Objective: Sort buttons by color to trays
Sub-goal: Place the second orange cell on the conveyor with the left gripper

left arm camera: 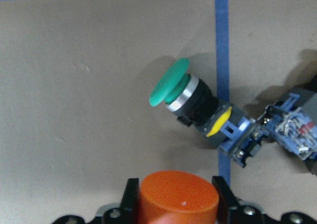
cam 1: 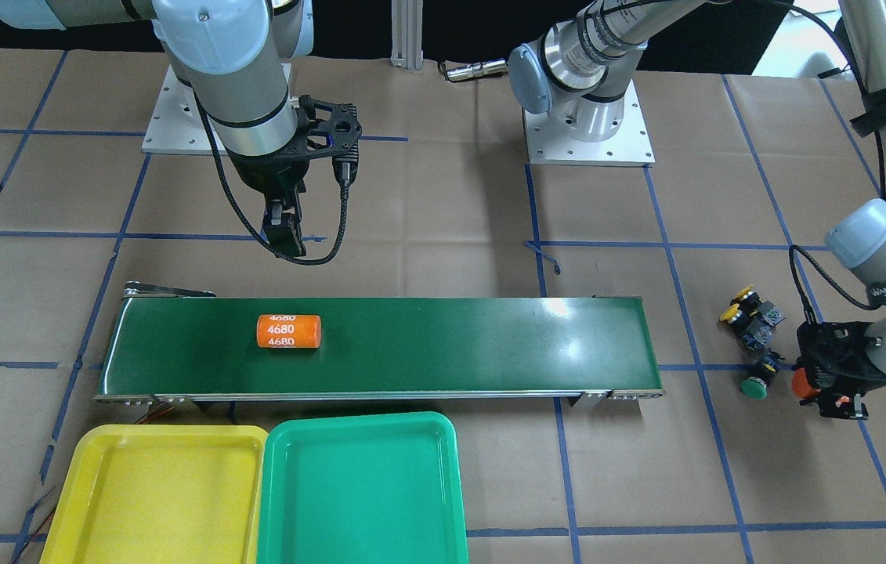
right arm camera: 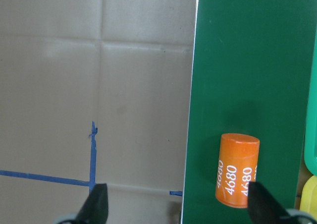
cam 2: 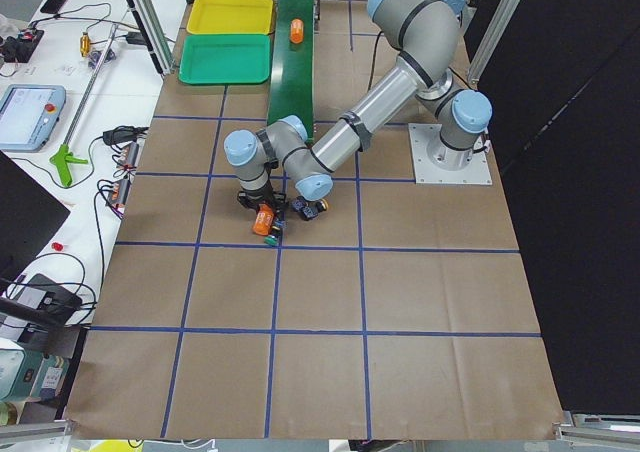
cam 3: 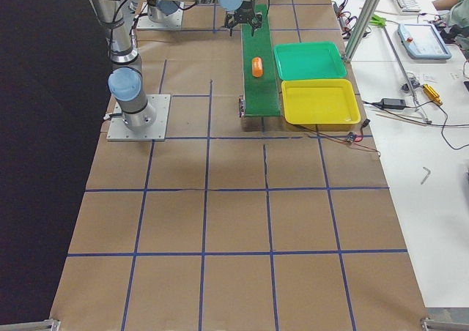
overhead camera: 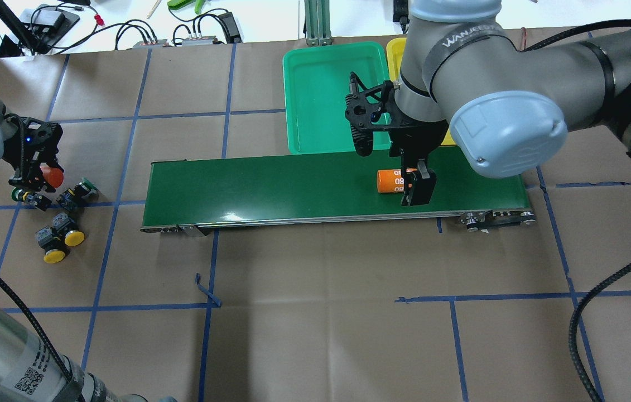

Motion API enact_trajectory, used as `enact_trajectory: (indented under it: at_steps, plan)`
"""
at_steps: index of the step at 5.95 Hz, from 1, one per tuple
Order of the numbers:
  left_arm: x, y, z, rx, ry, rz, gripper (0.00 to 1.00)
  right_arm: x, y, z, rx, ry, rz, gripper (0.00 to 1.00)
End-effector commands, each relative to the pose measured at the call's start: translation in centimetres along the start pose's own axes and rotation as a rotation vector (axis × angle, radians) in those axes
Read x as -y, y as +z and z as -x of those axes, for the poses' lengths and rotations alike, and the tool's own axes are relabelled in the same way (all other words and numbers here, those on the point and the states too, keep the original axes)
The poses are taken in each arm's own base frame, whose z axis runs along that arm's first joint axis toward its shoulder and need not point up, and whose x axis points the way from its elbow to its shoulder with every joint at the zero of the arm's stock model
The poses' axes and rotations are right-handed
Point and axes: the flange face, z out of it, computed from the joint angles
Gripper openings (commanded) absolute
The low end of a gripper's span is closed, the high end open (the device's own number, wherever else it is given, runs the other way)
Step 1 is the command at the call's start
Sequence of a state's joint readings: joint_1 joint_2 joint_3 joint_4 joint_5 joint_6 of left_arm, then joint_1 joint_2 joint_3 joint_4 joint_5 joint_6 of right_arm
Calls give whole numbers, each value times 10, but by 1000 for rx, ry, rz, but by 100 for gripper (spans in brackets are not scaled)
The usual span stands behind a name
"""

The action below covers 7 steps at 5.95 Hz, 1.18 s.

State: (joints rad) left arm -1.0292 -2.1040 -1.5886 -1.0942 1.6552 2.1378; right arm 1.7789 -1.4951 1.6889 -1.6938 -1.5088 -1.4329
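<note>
Two yellow buttons (overhead camera: 64, 247) lie on the paper at the table's left end, with a green button (overhead camera: 85, 185) beside them. The left wrist view shows a green button (left arm camera: 171, 83) lying on its side just ahead of my left gripper (left arm camera: 176, 209). That gripper is shut on an orange cylinder (left arm camera: 178, 201) and hovers by the buttons (cam 1: 752, 321). My right gripper (right arm camera: 181, 206) stands open above the conveyor's near edge, next to another orange cylinder (right arm camera: 237, 169) marked 4680. The yellow tray (cam 1: 157, 493) and green tray (cam 1: 360, 486) sit side by side beyond the belt, both holding nothing.
The long dark green conveyor belt (cam 1: 450, 345) runs across the middle of the table, with the 4680 cylinder (cam 1: 289, 330) lying on it. Both arm bases (cam 1: 587, 125) are bolted in front of it. Cables and tools (overhead camera: 142, 30) lie past the table's far edge.
</note>
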Motion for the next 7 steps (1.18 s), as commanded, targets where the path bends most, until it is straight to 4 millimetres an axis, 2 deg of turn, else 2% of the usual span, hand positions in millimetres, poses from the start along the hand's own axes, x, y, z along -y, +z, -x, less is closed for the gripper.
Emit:
enact_trajectory:
  at_steps: [1, 2, 4, 5, 6, 7]
  plan:
    - [88, -52, 4, -36, -49, -9, 0, 1, -5, 4, -6, 50, -11, 100]
    - [160, -74, 6, -40, -116, 4, 0, 1, -5, 3, -14, 78, -8, 100]
    - [274, -66, 4, -52, -184, -37, 0, 2, -9, 2, -24, 85, -16, 100]
    - [293, -63, 0, -62, -162, -79, 0, 2, -9, 1, -21, 93, -16, 100]
    - [316, -42, -22, -99, -144, -106, 1, 2, -9, 1, -22, 93, -19, 100]
    - [316, -34, -37, -70, -139, -101, 4, 2, -9, 1, -23, 93, -21, 100]
